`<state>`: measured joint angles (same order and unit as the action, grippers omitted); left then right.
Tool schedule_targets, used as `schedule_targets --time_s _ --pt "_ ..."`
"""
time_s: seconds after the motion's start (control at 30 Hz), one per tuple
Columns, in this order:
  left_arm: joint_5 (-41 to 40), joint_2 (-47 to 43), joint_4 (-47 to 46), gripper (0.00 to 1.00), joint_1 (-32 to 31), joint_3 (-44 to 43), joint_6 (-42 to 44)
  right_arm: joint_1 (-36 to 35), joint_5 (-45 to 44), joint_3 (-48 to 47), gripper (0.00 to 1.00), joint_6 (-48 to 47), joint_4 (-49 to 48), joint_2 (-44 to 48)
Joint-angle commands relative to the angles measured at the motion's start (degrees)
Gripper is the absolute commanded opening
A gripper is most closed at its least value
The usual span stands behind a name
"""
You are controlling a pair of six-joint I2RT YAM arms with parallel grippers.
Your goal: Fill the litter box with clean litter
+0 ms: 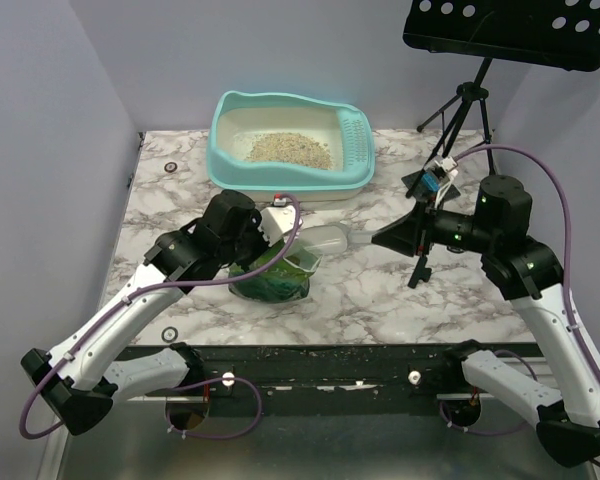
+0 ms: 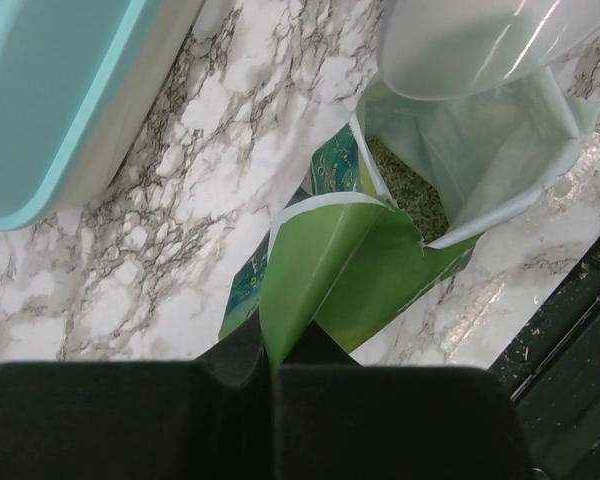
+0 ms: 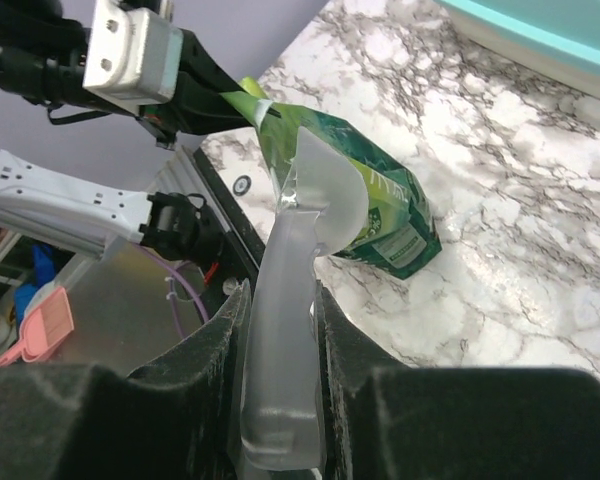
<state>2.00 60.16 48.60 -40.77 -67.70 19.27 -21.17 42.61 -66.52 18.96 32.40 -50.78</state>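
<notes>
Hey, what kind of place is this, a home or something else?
Probably a robotics test booth, not a home: left arm and right arm bolted to a marble-patterned table, plain walls close around it, a music stand behind.

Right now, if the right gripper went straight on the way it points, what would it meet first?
Probably the green pouch: the clear scoop in the right gripper points at its open top, though depth is unclear.

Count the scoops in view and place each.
3. Clear scoop in the right tool, by the green pouch's mouth; slotted turquoise scoop on the litter box's right wall; an apparent pink scoop off the table. Others may be hidden.
</notes>
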Motion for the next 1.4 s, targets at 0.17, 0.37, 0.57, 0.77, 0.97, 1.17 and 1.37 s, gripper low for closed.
schedule_targets --time_s 0.17,0.37,0.57,0.77,0.97,1.17,1.37 --pt "-4.02 -2.42 -5.79 0.00 -2.11 1.35 -4.15 -2.03 -5.00 -2.56 0.01 -3.84 7.15 -3.88" --pt "-4.46 -1.19 -7.47 0.00 -3.43 0.03 -5.64 -7.04 -9.29 -3.35 0.01 -4.11 7.76 -8.62" --pt "-4.73 -2.68 -10.88 0.00 -8.17 -0.68 -7.05 -10.65 -13.60 -4.67 0.01 -1.21 6.01 -15.74" --pt "-6.83 -5.93 -14.41 0.00 -12.92 1.42 -8.98 -11.70 -17.73 -7.21 0.01 2.22 6.44 -23.56" --pt "-11.22 -7.60 -18.00 0.00 -14.51 8.54 -9.25 -12.67 -23.97 -13.01 0.01 0.29 13.11 -29.01" --pt "-14.21 -8.83 -23.63 0.00 -14.77 14.17 -9.25 -13.46 -23.11 -12.32 0.01 -0.59 14.10 -33.06" --pt "-13.95 -9.62 -26.88 0.00 -14.95 17.16 -8.98 -13.46 -16.69 -5.82 0.01 1.69 6.63 -36.49"
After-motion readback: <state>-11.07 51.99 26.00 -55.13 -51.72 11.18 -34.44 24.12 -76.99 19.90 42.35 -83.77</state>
